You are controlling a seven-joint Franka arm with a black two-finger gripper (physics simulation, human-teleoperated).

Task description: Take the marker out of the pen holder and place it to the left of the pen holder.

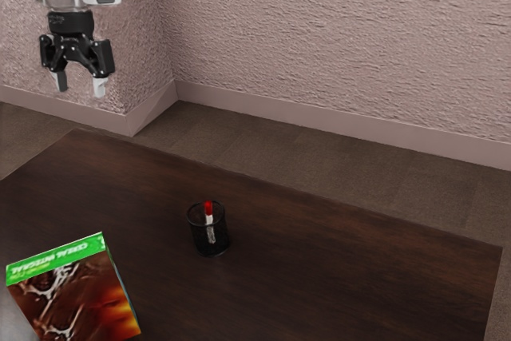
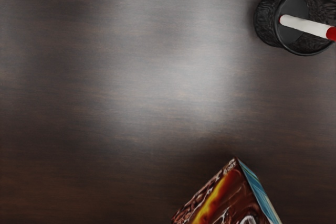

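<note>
Exterior view: one gripper point(image 1: 79, 85), released, fingers apart; one marker point(image 1: 209, 218) (red end up) stands nearly upright in pen holder point(image 1: 199, 237), below the gripper, toward the exterior view's right.

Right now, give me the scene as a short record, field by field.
tool: open, raised above the table, holding nothing
marker: standing in the pen holder, red end up
pen holder: upright, black mesh, on the table
cereal box: on the table, toward the exterior view's left from the pen holder
task status: marker not yet taken out
</note>
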